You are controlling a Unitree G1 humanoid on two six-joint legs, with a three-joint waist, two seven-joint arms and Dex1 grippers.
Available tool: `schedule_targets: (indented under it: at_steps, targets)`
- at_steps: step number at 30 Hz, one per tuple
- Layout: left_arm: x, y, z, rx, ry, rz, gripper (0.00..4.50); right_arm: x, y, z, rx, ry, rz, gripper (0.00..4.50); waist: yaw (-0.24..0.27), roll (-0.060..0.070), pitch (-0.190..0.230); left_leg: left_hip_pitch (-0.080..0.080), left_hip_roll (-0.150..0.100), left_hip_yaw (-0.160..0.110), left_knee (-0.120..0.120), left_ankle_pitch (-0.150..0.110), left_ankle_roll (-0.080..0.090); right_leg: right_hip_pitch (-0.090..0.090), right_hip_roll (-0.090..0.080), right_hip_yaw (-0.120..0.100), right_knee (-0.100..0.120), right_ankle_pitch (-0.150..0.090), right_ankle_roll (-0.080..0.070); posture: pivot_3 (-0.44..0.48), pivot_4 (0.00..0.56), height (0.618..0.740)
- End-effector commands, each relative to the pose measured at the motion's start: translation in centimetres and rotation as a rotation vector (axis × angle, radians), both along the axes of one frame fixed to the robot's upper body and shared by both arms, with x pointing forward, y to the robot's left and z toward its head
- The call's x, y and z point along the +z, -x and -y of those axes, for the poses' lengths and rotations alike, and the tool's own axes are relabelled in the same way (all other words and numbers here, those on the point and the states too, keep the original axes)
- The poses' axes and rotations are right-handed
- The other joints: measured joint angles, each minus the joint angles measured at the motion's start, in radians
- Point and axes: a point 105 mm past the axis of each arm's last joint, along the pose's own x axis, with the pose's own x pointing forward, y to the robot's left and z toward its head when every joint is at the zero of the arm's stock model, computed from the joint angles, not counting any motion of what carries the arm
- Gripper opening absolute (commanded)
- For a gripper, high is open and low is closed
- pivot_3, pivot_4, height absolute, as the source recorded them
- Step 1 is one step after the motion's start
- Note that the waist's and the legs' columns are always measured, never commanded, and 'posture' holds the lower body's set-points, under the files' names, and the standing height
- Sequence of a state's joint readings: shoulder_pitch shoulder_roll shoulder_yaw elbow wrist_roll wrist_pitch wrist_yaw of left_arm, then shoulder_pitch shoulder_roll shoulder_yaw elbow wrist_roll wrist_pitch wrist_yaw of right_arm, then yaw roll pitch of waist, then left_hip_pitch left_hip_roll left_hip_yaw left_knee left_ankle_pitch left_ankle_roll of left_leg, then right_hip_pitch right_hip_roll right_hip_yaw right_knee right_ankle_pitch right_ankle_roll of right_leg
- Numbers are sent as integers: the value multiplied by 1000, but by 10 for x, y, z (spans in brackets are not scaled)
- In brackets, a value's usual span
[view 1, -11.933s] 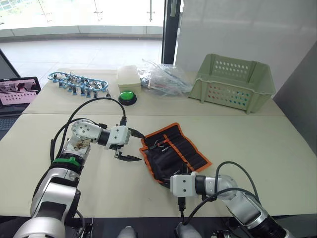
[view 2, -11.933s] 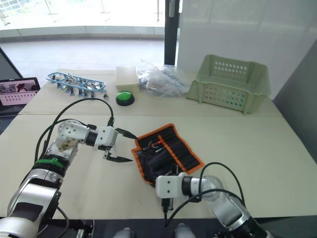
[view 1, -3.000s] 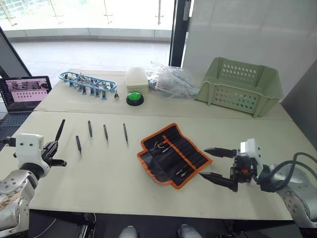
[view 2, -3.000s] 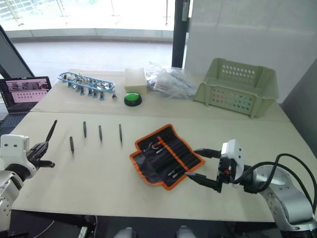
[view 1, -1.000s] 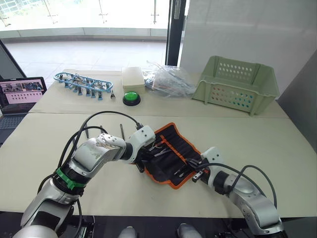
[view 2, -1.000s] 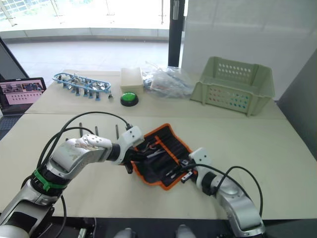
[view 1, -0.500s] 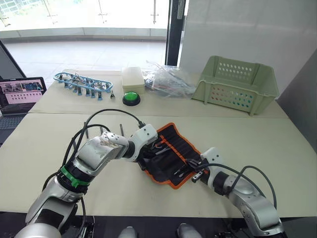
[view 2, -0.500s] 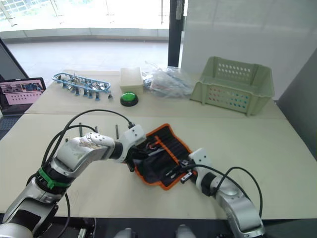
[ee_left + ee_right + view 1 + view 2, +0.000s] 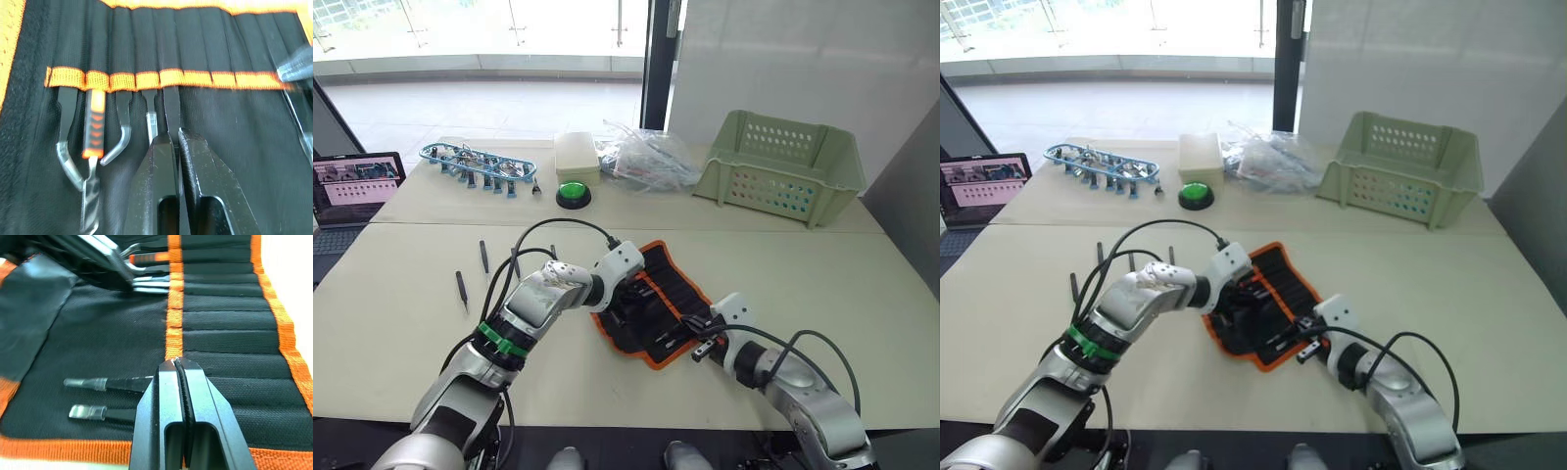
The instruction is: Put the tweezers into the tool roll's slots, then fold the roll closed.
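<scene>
The tool roll (image 9: 675,281) lies open on the near table, black with orange trim. My left gripper (image 9: 628,298) reaches over its middle. In the left wrist view that gripper (image 9: 172,135) is shut on a slim black tweezer (image 9: 171,105), whose tip sits under the orange band of the slots (image 9: 195,44). My right gripper (image 9: 691,342) is shut, its tips (image 9: 175,361) at the roll's orange band near the front edge. Two capped tweezers (image 9: 105,382) lie in slots beside it. Loose tweezers (image 9: 462,291) (image 9: 483,257) rest on the table to the left.
Curved silver tools and an orange-handled tool (image 9: 94,122) fill other slots. On the far table stand a pale green basket (image 9: 778,166), clear bags (image 9: 651,157), a cream box (image 9: 576,152), a green button (image 9: 572,192) and a blue rack (image 9: 475,164). A laptop (image 9: 352,181) sits far left.
My left arm has reached further right over the roll, uncovering loose tweezers on the table to its left. The right gripper has stayed at the roll's front edge.
</scene>
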State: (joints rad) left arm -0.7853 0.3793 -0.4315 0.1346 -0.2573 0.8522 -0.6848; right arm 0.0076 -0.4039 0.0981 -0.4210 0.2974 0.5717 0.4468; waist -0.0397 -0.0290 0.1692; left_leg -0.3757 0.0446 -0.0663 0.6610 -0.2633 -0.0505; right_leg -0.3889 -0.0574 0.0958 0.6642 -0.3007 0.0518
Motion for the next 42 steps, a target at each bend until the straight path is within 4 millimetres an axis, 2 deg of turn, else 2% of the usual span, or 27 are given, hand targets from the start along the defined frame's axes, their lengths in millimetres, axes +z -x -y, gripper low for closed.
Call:
schedule_targets:
  at_steps: [1,6,12,14,15,16,20,22,25,26,28,31,37,38,41,42]
  targets:
    - [16,-15,-1,20,-2,104,0,-21,8,2,-17,23,-98,36,-1,0,0,0,0,0,0,0,0,0,0,0,0,0,0,0,150,713]
    - [12,-21,-3,19,-7,125,0,-22,9,0,-25,18,-98,36,1,0,0,0,0,0,0,0,0,1,0,0,0,0,0,0,150,713]
    - [19,-26,-12,27,-3,169,0,-23,8,1,-41,16,-100,36,-2,0,0,1,0,0,0,1,0,1,0,0,1,0,0,0,150,713]
    - [21,-26,-15,28,3,183,763,-23,8,1,-43,16,-101,0,-3,0,0,1,0,0,0,1,0,1,0,0,1,0,0,0,150,713]
    - [25,-26,-17,25,10,192,947,-23,8,1,-45,17,-102,0,-5,0,0,1,0,0,0,1,0,1,0,0,1,0,0,0,150,713]
    - [27,-25,-18,22,15,198,1318,-23,7,1,-46,17,-102,0,-6,0,0,1,0,0,0,1,0,1,0,0,1,0,0,0,150,713]
    - [45,-15,-35,9,40,231,2611,-21,4,4,-62,15,-91,0,-7,0,0,1,0,-1,0,1,0,0,1,0,1,0,0,0,150,713]
    - [55,-4,-57,25,69,250,3333,-12,1,4,-60,-6,-45,0,-9,0,0,1,0,-1,0,1,0,1,1,0,1,0,0,0,150,713]
    - [66,11,-74,28,115,292,4274,-4,-2,6,-67,-19,-6,0,-6,0,0,1,1,-1,0,1,0,0,1,0,1,0,0,0,150,713]
    - [69,17,-82,40,137,318,4452,-1,-3,6,-69,-26,6,0,-4,0,0,1,1,-1,0,1,0,0,0,0,1,0,0,0,150,713]
    - [70,29,-107,87,166,363,4452,5,-7,7,-75,-38,32,0,-5,0,0,0,1,-1,0,1,0,0,0,0,0,0,0,0,150,713]
    - [64,44,-133,154,158,394,4452,5,-9,11,-90,-30,40,0,-5,0,0,0,2,-1,0,1,0,0,0,0,1,0,0,0,150,713]
    - [55,89,-205,425,184,423,4452,-8,-12,19,-120,13,3,0,-2,0,0,0,1,-1,0,1,0,0,-1,-1,0,0,0,0,150,713]
    - [54,94,-211,451,185,426,4452,-10,-11,20,-119,18,-1,0,-2,0,0,0,2,-1,0,1,0,0,-1,-1,0,0,0,0,150,713]
    - [40,133,-256,665,168,410,4452,-23,-8,23,-125,43,-52,0,-4,0,0,1,2,-1,0,1,0,0,0,-1,-1,0,0,0,150,713]
    - [36,147,-265,717,164,406,4452,-26,-7,25,-125,50,-63,0,-6,-1,-1,2,2,0,0,1,0,1,-1,-1,0,0,0,0,150,713]
